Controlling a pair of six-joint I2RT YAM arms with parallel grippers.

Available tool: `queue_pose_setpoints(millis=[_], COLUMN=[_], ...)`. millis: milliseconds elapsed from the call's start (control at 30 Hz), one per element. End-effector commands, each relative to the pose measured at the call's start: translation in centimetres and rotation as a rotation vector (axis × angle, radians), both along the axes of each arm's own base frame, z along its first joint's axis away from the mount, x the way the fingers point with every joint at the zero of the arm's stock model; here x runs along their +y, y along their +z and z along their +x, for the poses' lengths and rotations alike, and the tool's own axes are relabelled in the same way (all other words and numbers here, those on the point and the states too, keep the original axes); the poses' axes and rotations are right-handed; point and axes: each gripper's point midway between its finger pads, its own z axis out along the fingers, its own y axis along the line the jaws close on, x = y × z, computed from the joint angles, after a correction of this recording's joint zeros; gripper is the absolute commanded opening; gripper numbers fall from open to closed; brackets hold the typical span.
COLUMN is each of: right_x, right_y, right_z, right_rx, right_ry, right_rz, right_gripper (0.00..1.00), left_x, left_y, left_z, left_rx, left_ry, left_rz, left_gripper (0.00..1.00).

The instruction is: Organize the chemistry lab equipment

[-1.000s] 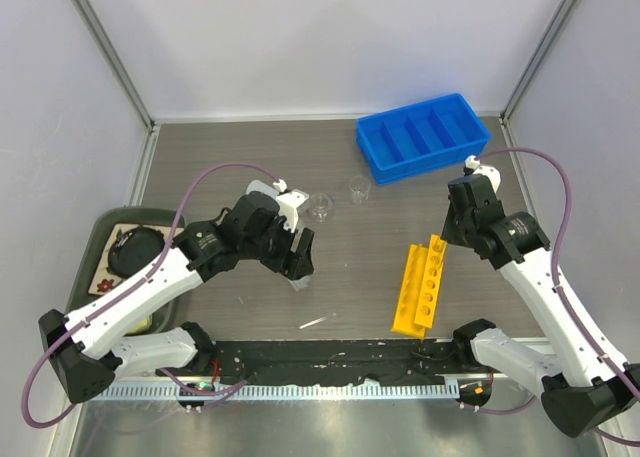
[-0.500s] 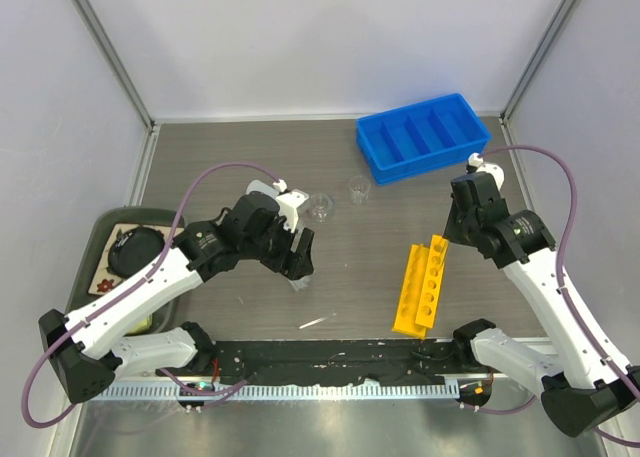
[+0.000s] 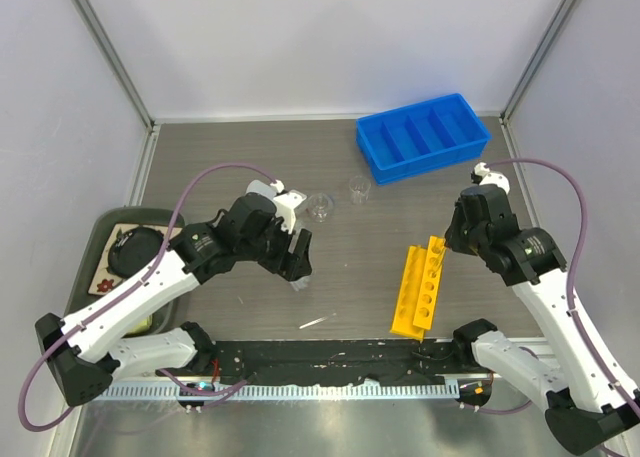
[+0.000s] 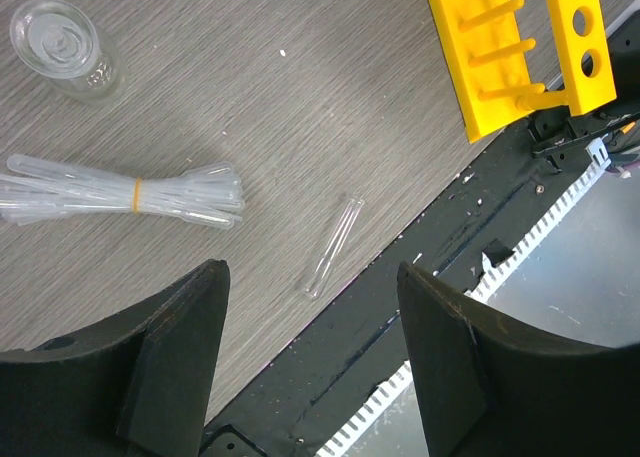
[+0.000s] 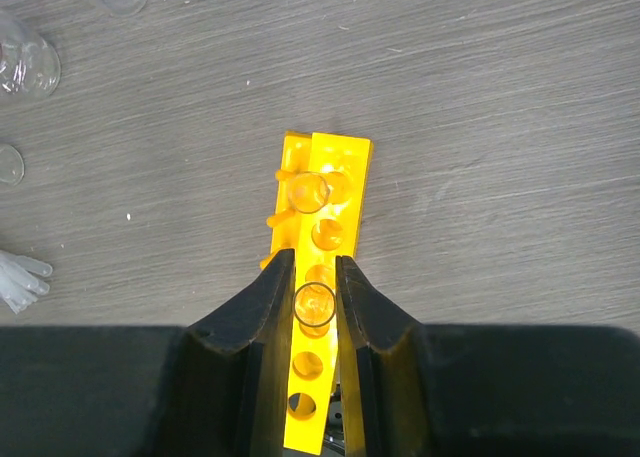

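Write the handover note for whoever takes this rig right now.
Left gripper: open, empty, above the pipette bundle.
Right gripper: shut on a clear tube over the yellow rack.
Done: a second tube appears seated in the rack.
To do: seat the held tube. The loose tube, bundle, flask and beaker lie on the table. The blue bin looks empty.

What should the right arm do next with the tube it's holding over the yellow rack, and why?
Probably lower the right gripper straight down: the clear tube it clamps hangs seemingly over a hole in the yellow rack.
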Motion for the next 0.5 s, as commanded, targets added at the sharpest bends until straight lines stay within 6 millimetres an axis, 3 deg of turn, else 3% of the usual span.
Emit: queue_pose_setpoints(millis=[0, 467], right_x=[0.66, 1.19], right_y=[-0.14, -0.94], right_z=[-0.12, -0.3], right_rx=[-0.032, -0.067], right_ry=[0.034, 0.048], right_rz=[0.028, 0.041], right_gripper=[0.02, 0.02], left_x=[0.32, 0.5], left_y=[0.96, 0.99], left_z=[0.06, 0.24], left_rx=[-0.035, -0.039], left_ry=[0.005, 0.024], left_rz=[-0.02, -0.017], left_gripper=[0.72, 0.71])
